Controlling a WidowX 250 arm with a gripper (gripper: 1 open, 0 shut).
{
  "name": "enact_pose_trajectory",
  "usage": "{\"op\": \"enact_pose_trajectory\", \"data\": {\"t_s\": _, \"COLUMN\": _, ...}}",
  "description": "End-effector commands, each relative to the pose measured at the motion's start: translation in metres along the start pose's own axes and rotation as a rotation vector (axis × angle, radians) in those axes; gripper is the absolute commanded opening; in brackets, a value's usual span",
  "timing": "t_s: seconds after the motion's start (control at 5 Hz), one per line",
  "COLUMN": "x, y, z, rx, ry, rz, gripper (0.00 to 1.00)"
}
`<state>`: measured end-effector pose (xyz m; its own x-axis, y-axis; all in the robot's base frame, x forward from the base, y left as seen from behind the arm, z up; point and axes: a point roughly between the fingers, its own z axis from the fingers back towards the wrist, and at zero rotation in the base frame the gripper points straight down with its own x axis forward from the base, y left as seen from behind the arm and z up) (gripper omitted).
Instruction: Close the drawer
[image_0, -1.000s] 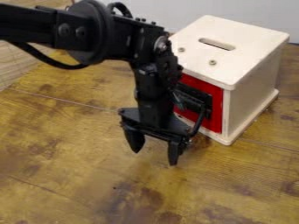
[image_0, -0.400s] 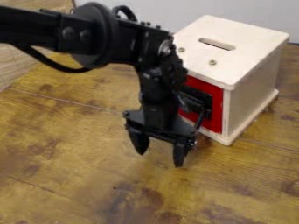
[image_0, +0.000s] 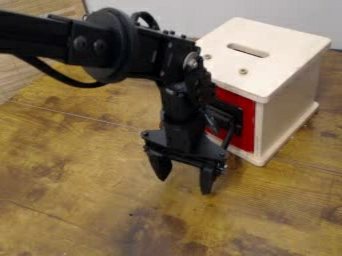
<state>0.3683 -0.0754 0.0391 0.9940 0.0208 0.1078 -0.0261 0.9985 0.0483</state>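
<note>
The red drawer (image_0: 235, 112) sits in the front face of the cream-white cabinet (image_0: 274, 70), its red front nearly flush with the cabinet. Its black wire loop handle (image_0: 229, 130) sticks out toward me, partly hidden behind the arm. My gripper (image_0: 185, 172) points down at the wooden table just in front of the drawer and slightly left of it. Its two black fingers are spread apart and hold nothing. The drawer's inside is not visible.
The cabinet has a slot in its top (image_0: 249, 48) and stands at the back right of the worn wooden table (image_0: 80, 200). The black arm (image_0: 94, 45) reaches in from the upper left.
The gripper has shifted slightly right and a little lower, staying open. The drawer looks unchanged.
</note>
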Motion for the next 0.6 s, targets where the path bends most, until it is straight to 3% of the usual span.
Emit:
{"op": "enact_pose_trajectory", "data": {"t_s": 0.0, "x": 0.0123, "y": -0.0064, "z": 0.0414, "rx": -0.024, "ry": -0.111, "rz": -0.007, "gripper": 1.0}}
{"op": "enact_pose_trajectory", "data": {"t_s": 0.4, "x": 0.0164, "y": -0.0071, "z": 0.0457, "rx": -0.024, "ry": -0.127, "rz": 0.005, "gripper": 1.0}}
